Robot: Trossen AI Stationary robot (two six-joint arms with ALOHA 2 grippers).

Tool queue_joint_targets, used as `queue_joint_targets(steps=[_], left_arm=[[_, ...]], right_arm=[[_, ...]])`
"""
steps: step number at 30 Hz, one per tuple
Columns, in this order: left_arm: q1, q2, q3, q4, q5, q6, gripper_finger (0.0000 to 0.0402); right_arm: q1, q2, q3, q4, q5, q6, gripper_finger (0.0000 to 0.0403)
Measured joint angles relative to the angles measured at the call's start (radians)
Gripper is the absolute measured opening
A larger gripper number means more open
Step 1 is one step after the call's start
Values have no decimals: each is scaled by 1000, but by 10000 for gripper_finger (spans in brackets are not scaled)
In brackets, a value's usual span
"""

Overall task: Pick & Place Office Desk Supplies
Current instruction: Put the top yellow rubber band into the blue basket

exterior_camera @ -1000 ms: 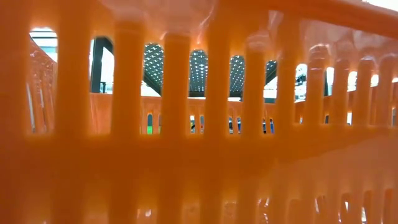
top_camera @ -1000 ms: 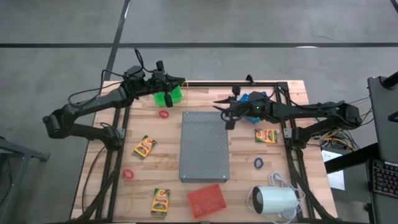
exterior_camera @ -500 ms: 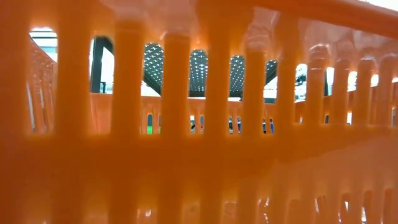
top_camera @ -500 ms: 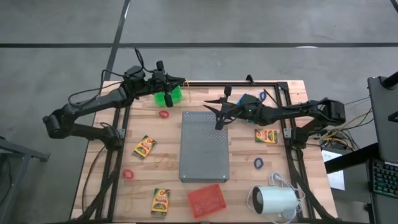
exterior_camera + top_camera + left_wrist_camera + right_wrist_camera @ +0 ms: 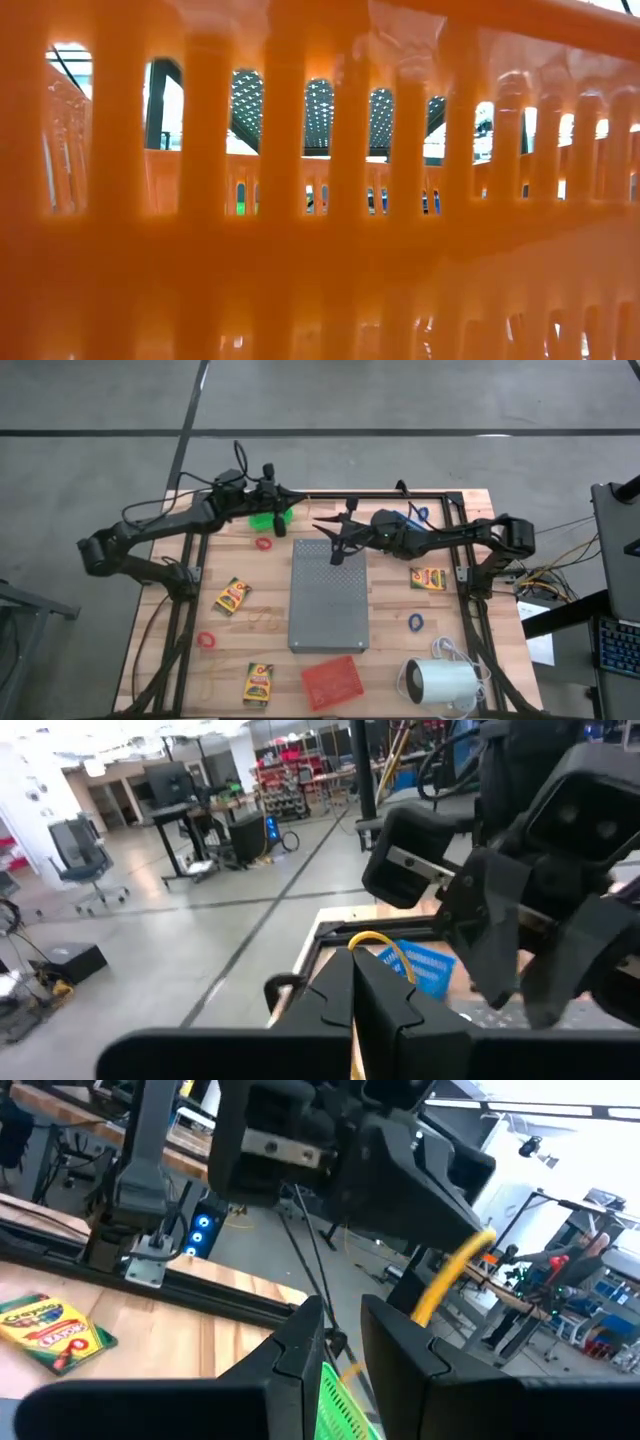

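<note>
My left gripper [image 5: 288,494] is at the table's far edge, above the green basket [image 5: 268,518], shut on a yellow rubber band [image 5: 376,946]. My right gripper [image 5: 328,538] is open over the far end of the grey slab, just right of the left gripper, and touches nothing. Crayon boxes [image 5: 232,596] [image 5: 258,682] [image 5: 428,577] lie flat on the table. So do red rings [image 5: 264,544] [image 5: 206,640], a blue ring [image 5: 415,622] and tan bands [image 5: 265,617] [image 5: 208,685]. My left gripper pinches the yellow rubber band between its two shut fingers. A loop of the band [image 5: 372,942] stands out past the fingertips. In the right wrist view the band [image 5: 452,1272] hangs from the gripper, clear of the table.
The grey perforated slab [image 5: 328,595] fills the table's middle. A red basket [image 5: 333,682] and a white cylinder with a cord [image 5: 440,682] sit at the near edge, a blue basket [image 5: 402,520] at the far right. An orange basket wall [image 5: 320,250] blocks the low view.
My right gripper has moved toward the table's left along the far end of the slab, closing on the left gripper. My left gripper has shifted a little toward the right, staying shut on the band.
</note>
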Motion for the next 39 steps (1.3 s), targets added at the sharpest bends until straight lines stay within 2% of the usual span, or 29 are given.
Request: queue_joint_targets(steps=[7, 39], left_arm=[[-2, 8, 8, 41, 3, 0, 2], [-6, 9, 7, 45, 8, -1, 2]], right_arm=[[-7, -11, 26, -64, 127, 4, 68], [-28, -3, 119, -63, 112, 11, 68]])
